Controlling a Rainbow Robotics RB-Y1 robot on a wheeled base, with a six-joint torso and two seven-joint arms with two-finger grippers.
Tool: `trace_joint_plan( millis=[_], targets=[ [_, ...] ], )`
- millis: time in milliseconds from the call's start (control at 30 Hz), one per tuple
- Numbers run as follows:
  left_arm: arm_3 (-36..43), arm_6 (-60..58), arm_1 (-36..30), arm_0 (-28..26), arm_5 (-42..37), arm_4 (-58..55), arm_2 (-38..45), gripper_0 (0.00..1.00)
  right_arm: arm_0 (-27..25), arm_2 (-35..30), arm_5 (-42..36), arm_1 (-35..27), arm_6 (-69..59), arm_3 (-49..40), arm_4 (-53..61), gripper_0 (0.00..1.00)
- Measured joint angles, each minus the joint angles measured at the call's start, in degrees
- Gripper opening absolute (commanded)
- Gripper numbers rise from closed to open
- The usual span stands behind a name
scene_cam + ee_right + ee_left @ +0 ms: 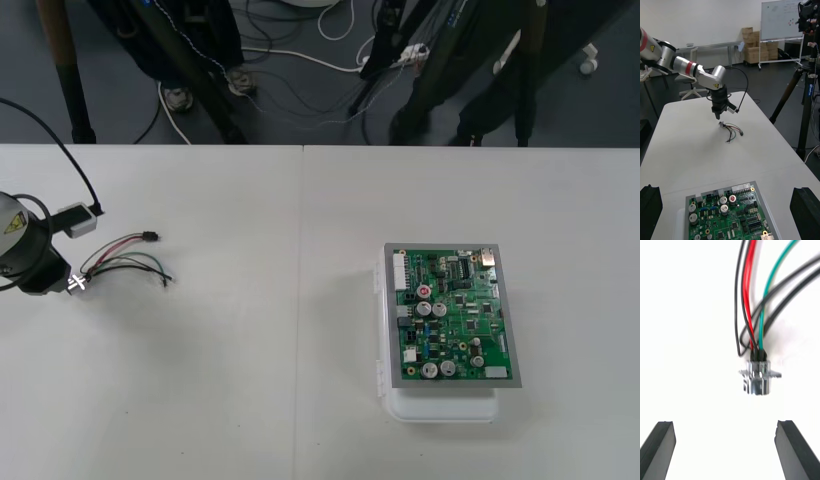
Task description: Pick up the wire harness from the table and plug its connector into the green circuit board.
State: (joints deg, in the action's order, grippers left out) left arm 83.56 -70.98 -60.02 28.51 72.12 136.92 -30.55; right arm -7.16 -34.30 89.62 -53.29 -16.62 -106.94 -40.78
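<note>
My left claw [724, 427], fingers apart, hangs over the wire harness [125, 262] to straddle its metal socket [759, 377] on the surface [250, 400]. My right claw [727, 189], likewise spread, waits above the green circuit board [452, 315].

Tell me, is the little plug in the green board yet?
Out. The harness lies on the table, its plug loose, in front of the open left gripper, far from the green circuit board.

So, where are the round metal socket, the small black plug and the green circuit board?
Round metal socket [759, 379]: left wrist view, its body.
Small black plug [150, 236]: front view, its body.
Green circuit board [452, 318]: front view, its middle.
</note>
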Motion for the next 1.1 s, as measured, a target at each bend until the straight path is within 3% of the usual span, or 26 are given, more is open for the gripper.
trace_joint_plan(
  millis=[633,1100],
  targets=[
    [-6.06,0.08,8.46,2.13,0.03,5.81,-0.01,0.78,0.01,0.09,0.01,0.0,3.38,-0.78,0.74,1.0],
    [-8.08,0.15,10.28,2.13,0.07,8.58,-0.19,0.78,0.01,0.87,0.01,-0.01,3.48,-0.91,0.8,1.0]
  ],
)
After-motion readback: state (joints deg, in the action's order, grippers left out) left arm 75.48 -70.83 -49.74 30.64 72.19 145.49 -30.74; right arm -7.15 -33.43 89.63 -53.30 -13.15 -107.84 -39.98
